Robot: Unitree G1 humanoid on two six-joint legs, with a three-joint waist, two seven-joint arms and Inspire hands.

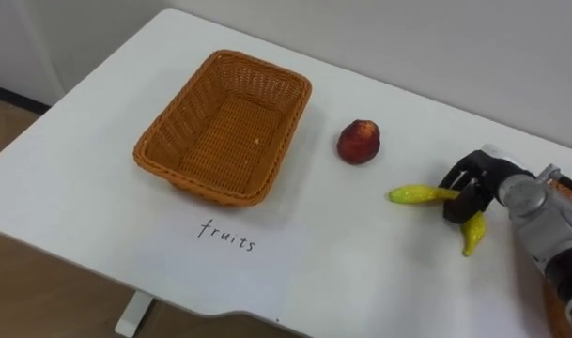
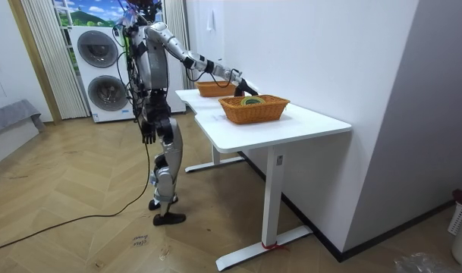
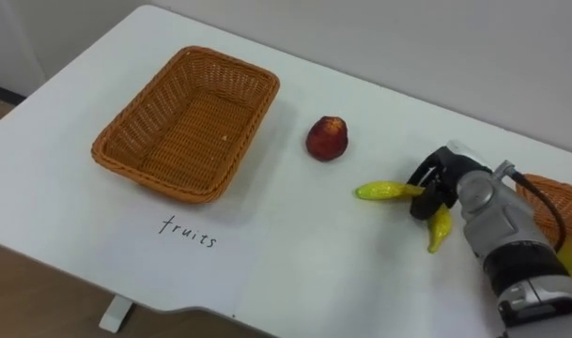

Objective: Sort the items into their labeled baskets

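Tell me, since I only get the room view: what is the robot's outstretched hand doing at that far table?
Observer: Its right hand has its fingers curled round yellow bananas lying on the white table.
Operator: Any other fruit there?
Observer: A red fruit lies between the bananas and a wicker basket that has no fruit in it.
Operator: Is that basket marked somehow?
Observer: Yes, a handwritten label sits on the table just in front of it.

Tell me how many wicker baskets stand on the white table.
2. One basket stands by the written word fruits, left of the red fruit. The other basket stands at the robot's right, past its right hand, which grips the yellow fruit.
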